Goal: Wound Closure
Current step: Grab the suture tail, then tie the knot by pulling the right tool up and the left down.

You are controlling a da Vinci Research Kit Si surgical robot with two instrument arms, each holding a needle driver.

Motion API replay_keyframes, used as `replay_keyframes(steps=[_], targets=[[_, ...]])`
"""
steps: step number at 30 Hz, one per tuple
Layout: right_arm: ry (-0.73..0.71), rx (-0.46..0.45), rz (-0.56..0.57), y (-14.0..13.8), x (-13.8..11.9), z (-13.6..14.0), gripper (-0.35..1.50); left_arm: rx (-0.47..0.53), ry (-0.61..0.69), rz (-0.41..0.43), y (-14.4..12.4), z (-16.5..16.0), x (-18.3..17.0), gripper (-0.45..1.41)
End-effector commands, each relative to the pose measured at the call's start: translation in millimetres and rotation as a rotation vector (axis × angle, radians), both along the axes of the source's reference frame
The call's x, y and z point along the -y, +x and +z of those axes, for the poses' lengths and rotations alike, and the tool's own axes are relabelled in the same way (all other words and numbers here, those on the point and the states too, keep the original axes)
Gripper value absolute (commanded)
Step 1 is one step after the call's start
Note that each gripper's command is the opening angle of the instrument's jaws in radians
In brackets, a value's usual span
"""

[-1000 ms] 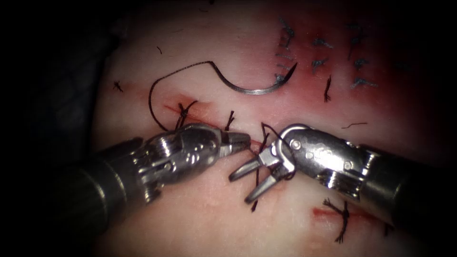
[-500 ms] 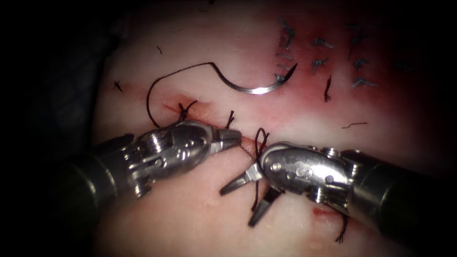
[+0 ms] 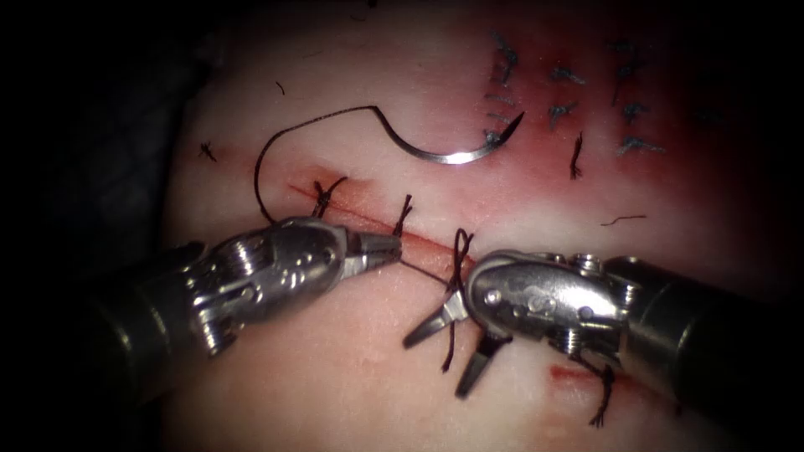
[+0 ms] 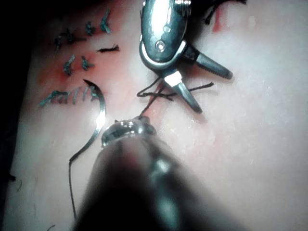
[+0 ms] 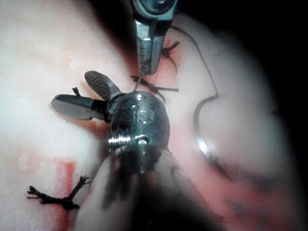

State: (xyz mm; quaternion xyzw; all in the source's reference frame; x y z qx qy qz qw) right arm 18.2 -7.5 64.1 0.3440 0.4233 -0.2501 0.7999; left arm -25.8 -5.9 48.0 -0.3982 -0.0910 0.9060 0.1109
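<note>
The tissue (image 3: 352,393) spreads pale across the endoscope view, with the cut (image 3: 368,222) running as a thin red line from upper left toward the centre, and red fluid (image 3: 536,159) staining the surface above and to the right of it.

The right gripper (image 3: 452,356) comes in from the right and lies just below the cut. Its jaws are spread wide and grip nothing; a dark strand of thread hangs down between them, and the knot's loop (image 3: 459,251) stands just above its wrist. The right wrist view shows the same parted jaws (image 5: 89,96) lying on the tissue.

The left gripper (image 3: 387,249) enters from the left, its tip lying on the cut. Its jaws are closed on the thread (image 3: 423,273), which runs taut from the tip down and right to the knot beside the right gripper.

The needle (image 3: 448,149) lies free on the tissue above the cut, well apart from both grippers, held by neither and not in the tissue. From its blunt end the thread curves left and down in a wide arc (image 3: 260,176) toward the left gripper. In the left wrist view the needle (image 4: 98,120) lies flat beside the left tool.

Finished stitches (image 3: 322,197) (image 3: 404,211) cross the cut, and cut ends of thread (image 3: 576,157) lie scattered about.
</note>
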Motion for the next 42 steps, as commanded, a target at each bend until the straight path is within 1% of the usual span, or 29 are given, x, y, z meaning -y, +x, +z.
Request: replay_keyframes(steps=[1,3,4,5,6,8,10,12,15,23,25,26,27,33,35,36,42], targets=[[-0.010,0.012,-0.011,0.4,-0.3,0.9,0.39,0.002,-0.004,-0.001,-0.5,0.3,-0.5,-0.35],[-0.016,0.021,-0.020,0.4,-0.2,1.2,0.36,0.002,-0.004,0.000,-0.5,0.2,-0.4,-0.35],[-0.020,0.024,-0.022,0.3,-0.2,1.5,0.04,0.002,-0.004,0.000,-0.5,0.1,-0.3,-0.35],[-0.020,0.024,-0.022,0.3,-0.2,1.5,0.04,0.002,-0.004,0.000,-0.5,0.1,-0.3,-0.35],[-0.022,0.029,-0.029,0.3,-0.2,1.5,-0.35,0.003,-0.003,0.000,-0.5,0.0,-0.2,-0.35],[-0.029,0.056,-0.063,0.2,-0.4,1.4,-0.35,0.003,-0.003,0.001,-0.5,-0.2,-0.2,-0.35],[-0.039,0.044,-0.085,0.3,-0.8,1.1,-0.35,0.005,-0.006,-0.004,-0.6,-0.3,-0.1,-0.35],[-0.047,0.013,-0.072,0.6,-0.9,0.9,-0.35,0.005,-0.006,-0.004,-0.6,-0.3,-0.1,-0.35],[-0.050,-0.004,-0.077,0.8,-0.8,0.2,-0.35,0.006,-0.006,-0.003,-0.5,-0.3,-0.1,-0.35],[-0.067,-0.007,-0.055,0.8,-1.9,-0.5,-0.35,0.009,-0.002,-0.011,-0.2,-0.4,0.3,-0.35],[-0.071,-0.037,-0.023,0.8,-2.0,-0.6,-0.35,0.011,-0.005,-0.012,0.1,-0.3,0.9,-0.35],[-0.071,-0.037,-0.023,0.8,-2.0,-0.6,-0.35,0.011,-0.005,-0.012,0.1,-0.3,0.9,-0.35],[-0.061,-0.057,0.006,0.7,-2.3,-0.6,-0.35,0.006,-0.012,-0.008,0.4,-0.3,1.6,-0.35],[-0.013,-0.136,0.147,-0.5,-4.7,-1.2,-0.35,-0.001,-0.012,-0.007,2.0,-0.4,4.5,-0.35],[-0.004,-0.151,0.180,-1.0,-5.4,-1.4,-0.35,-0.004,-0.011,-0.008,2.7,-0.5,5.5,-0.35],[-0.012,-0.147,0.200,-1.4,-5.9,-1.5,-0.35,-0.008,-0.010,-0.009,3.5,-0.6,6.7,-0.35],[-0.006,-0.163,0.253,-2.3,-7.4,-1.1,-0.35,-0.016,-0.008,-0.013,5.0,-0.9,9.0,-0.35]])
